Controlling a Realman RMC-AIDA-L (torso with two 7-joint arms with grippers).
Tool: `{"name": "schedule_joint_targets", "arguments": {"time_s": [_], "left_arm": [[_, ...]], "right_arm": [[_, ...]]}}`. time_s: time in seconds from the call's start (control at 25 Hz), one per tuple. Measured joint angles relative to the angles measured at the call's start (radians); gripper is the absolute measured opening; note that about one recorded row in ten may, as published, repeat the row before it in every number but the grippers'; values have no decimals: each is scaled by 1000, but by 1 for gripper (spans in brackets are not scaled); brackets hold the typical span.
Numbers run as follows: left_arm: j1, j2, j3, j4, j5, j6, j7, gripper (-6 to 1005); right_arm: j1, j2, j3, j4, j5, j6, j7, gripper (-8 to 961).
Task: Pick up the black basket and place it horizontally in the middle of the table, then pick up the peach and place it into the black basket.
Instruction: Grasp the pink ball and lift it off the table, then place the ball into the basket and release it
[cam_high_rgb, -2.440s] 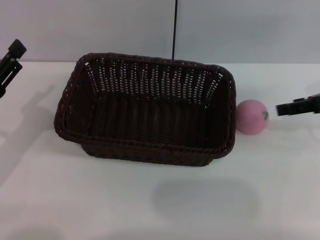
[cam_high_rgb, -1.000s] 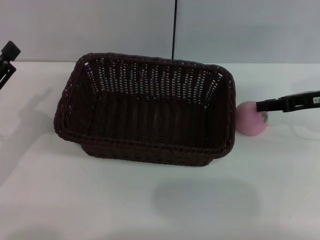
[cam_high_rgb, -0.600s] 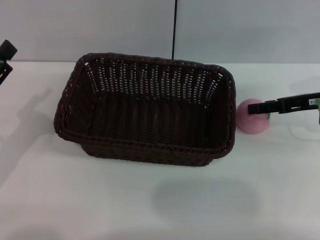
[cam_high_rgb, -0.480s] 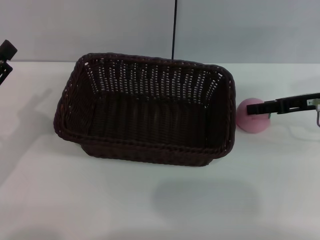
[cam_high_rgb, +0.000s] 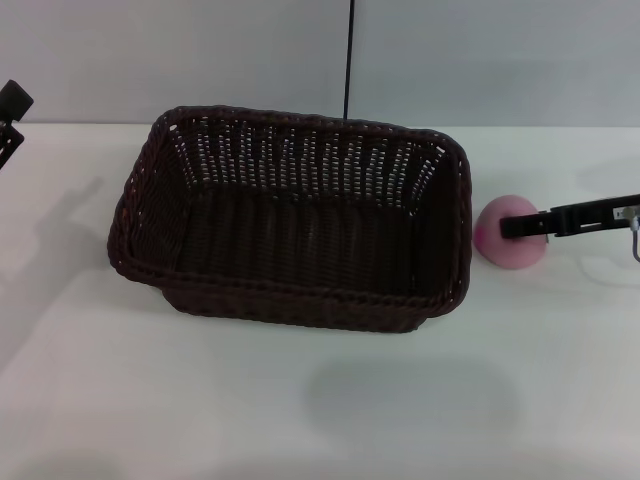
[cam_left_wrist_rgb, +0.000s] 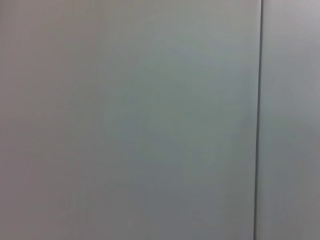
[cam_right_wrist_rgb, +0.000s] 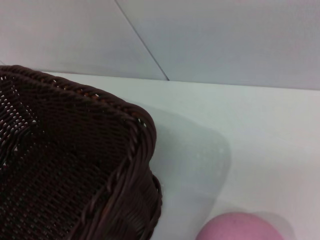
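The black basket (cam_high_rgb: 290, 220) sits upright on the white table (cam_high_rgb: 300, 400), long side across the middle, and nothing lies in it. The pink peach (cam_high_rgb: 510, 250) rests on the table just right of the basket, apart from it. My right gripper (cam_high_rgb: 514, 227) reaches in from the right edge as a thin black bar across the peach's upper half. The right wrist view shows the basket's corner (cam_right_wrist_rgb: 65, 165) and the top of the peach (cam_right_wrist_rgb: 240, 227). My left gripper (cam_high_rgb: 10, 112) stays at the far left edge, raised and away from the basket.
A grey wall with a dark vertical seam (cam_high_rgb: 349, 60) stands behind the table. The left wrist view shows only that wall and seam (cam_left_wrist_rgb: 258, 120). Bare tabletop lies in front of the basket and to its left.
My right gripper has come in from the right to the peach and has dropped slightly in the last half second. My left arm has drawn back towards the left edge. The basket has not moved.
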Motion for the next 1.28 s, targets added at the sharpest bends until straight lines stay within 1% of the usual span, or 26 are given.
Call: {"name": "schedule_joint_targets", "arguments": {"time_s": [0.2,0.36,0.44,0.52,0.56,0.6,0.64,0.72,0.76,0.8,0.88,0.92,0.96,1.0,1.16,1.28], "left_arm": [[0,0,0,0,0,1,0,637],[0,-1,-1,0,0,1,0,637],[0,-1,-1,0,0,1,0,637],[1,-1,-1,0,0,2,0,637],[1,-1,-1,0,0,3,0,637],[1,-1,-1,0,0,3,0,637],[1,-1,-1,0,0,3,0,637],[0,-2,-1,0,0,3,0,637],[-1,-2,-1,0,0,3,0,637],[-1,-2,-1,0,0,3,0,637],[-1,-2,-1,0,0,3,0,637],[1,-3,-1,0,0,11,0,637],[2,-3,-1,0,0,14,0,637],[3,-3,-1,0,0,16,0,637],[7,-3,-2,-4,0,22,0,637],[9,-3,-3,-10,0,27,0,638]], "right_arm": [[-14,5,13,-45,15,-6,-1,513],[-56,6,17,-115,93,-6,3,425],[-64,5,17,-134,103,-8,8,391],[-84,6,20,-208,119,-31,28,356],[-96,9,21,-300,143,-72,47,339],[-97,10,19,-339,161,-95,52,325],[-97,10,19,-339,161,-95,52,312],[-91,12,8,-408,207,-156,57,290],[-77,18,-16,-463,241,-201,63,282],[-77,18,-16,-463,241,-201,63,274],[-57,25,-68,-502,264,-227,75,258],[-47,25,-99,-509,274,-229,80,250],[-15,26,-181,-493,287,-223,83,242],[-15,26,-181,-493,287,-223,83,235],[54,26,-288,-391,283,-160,76,204],[78,26,-341,-319,283,-79,64,232]]}}
